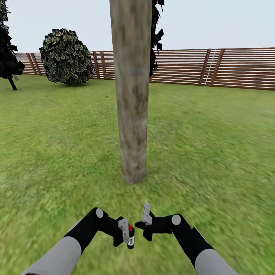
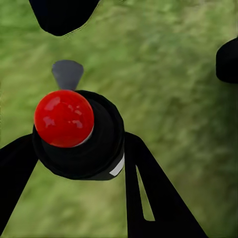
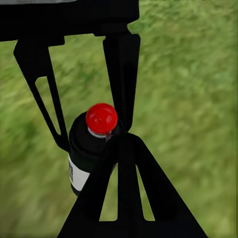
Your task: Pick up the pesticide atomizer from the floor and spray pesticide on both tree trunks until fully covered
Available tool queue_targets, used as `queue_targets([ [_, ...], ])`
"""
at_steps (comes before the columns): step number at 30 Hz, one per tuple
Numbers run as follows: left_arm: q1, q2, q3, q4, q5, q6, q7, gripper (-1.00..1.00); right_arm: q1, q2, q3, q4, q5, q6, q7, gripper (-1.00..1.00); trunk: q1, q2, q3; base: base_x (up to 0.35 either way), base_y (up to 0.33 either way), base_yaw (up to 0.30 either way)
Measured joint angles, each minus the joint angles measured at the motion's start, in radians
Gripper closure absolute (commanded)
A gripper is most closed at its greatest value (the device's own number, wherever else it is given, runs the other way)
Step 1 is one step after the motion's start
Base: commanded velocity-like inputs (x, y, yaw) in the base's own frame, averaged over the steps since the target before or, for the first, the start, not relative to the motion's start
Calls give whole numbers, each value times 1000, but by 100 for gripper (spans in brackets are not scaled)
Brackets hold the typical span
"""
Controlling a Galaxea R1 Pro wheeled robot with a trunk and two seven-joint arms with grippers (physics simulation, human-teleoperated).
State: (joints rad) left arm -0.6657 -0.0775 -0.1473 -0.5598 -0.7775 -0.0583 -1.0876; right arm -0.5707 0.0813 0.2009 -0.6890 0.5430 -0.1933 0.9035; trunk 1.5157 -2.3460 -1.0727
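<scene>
A thick grey-brown tree trunk rises from the grass straight ahead of me, a short way beyond both hands. Low in the head view, my left gripper is shut on the pesticide atomizer, a small black bottle with a red top and a white label. Its dark body sits between the two black fingers. Just to its right, my right gripper points at the bottle, its fingers pressed together with nothing between them.
Green lawn spreads all around. A brown slatted fence closes off the back. A round leafy bush stands at the far left, a black cypress at the left edge, and dark foliage just behind the trunk.
</scene>
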Motion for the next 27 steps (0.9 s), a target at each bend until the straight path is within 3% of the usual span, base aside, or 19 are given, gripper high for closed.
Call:
queue_targets([
  [5,0,-10,0,0,1,0,0,100,0,0,0,-9,0,0,0,100,0,0,0,0,0,0],
  [27,-2,-12,5,-11,4,3,0,100,0,0,0,-8,0,0,0,100,0,0,0,0,0,0],
])
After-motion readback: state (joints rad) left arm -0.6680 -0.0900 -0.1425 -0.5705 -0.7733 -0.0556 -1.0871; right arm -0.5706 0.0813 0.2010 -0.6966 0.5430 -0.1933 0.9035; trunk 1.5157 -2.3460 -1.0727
